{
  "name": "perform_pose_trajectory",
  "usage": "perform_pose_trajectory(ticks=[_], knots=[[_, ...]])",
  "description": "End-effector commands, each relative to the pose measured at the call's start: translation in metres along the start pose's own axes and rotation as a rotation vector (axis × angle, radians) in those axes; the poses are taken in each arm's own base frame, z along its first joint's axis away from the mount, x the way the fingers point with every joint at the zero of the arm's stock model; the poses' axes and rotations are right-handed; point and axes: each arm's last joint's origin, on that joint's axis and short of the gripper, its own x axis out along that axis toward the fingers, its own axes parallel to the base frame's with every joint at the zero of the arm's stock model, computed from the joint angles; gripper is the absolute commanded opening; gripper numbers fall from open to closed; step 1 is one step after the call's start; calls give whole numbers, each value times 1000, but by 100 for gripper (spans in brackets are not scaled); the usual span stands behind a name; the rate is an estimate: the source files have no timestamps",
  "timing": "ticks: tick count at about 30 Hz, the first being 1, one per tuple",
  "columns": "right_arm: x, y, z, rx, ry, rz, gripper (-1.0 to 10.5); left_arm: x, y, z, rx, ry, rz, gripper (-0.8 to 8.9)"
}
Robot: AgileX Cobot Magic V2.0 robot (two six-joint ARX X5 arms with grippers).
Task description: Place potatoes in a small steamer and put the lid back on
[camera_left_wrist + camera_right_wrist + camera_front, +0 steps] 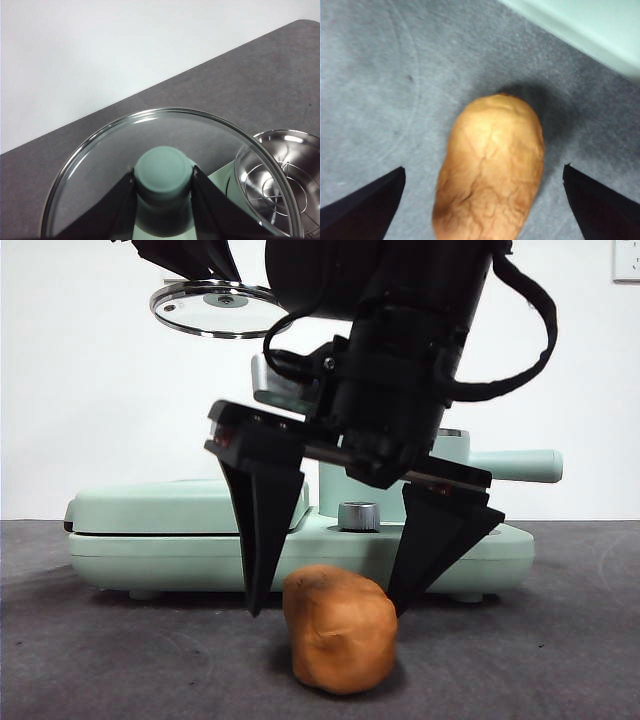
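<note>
Glass lid [170, 165] clamped in left end effector [163, 176], right end effector [328, 610] spread around potato [340, 628], steamer [280, 180] in all three views

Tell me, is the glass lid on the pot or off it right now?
Off. The left gripper holds the lid by its knob, raised in the air, and the steamer shows open beside it.

small steamer [500, 465] body partly hidden behind right claw [328, 612], potato [490, 170] cut off by right wrist view's edge
</note>
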Motion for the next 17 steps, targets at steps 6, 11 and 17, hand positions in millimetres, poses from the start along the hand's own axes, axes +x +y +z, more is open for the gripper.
perform_pose_trajectory(ticks=[6,11,17], knots=[[6,4,4,-34,-9,-32,274,-8,-1,13,15,-67,1,17],[7,4,3,-32,5,-21,276,-9,-1,13,15,-66,2,17],[7,5,2,-32,19,9,275,-8,-1,13,14,-64,1,17]])
